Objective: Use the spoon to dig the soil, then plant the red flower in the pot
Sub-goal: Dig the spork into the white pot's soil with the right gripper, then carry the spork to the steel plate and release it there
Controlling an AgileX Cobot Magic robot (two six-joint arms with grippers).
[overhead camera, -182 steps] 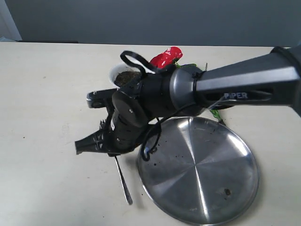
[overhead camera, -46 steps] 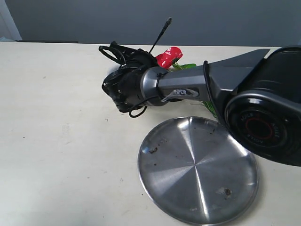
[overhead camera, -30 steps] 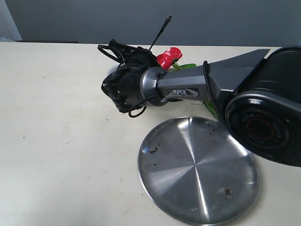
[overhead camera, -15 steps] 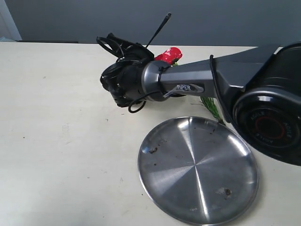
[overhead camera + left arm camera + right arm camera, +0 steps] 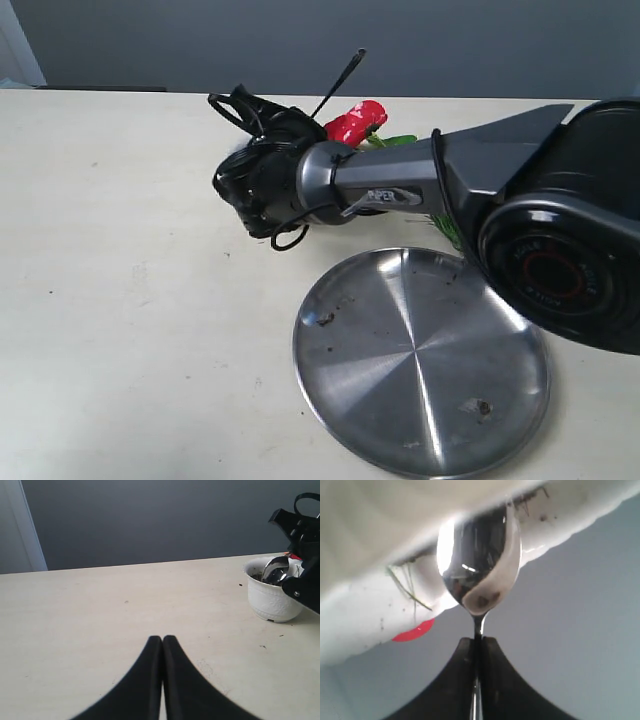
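My right gripper is shut on the thin handle of the silver spoon. The spoon's bowl dips into the mouth of the white pot, against the dark soil. In the exterior view the right arm's wrist covers the pot, and the spoon handle sticks up behind it. The red flower lies on the table just beyond the wrist, its green leaf beside it. My left gripper is shut with nothing in it, high over the table some way from the pot.
A large round steel plate with a few soil crumbs lies near the front, right of centre. The right arm's big dark body hangs over the plate's right side. A grey wall runs behind the table's far edge.
Six seconds ago the spoon lay on the table by the plate under my right gripper; now it is held at the pot. Over the last second the wrist only shifted slightly.
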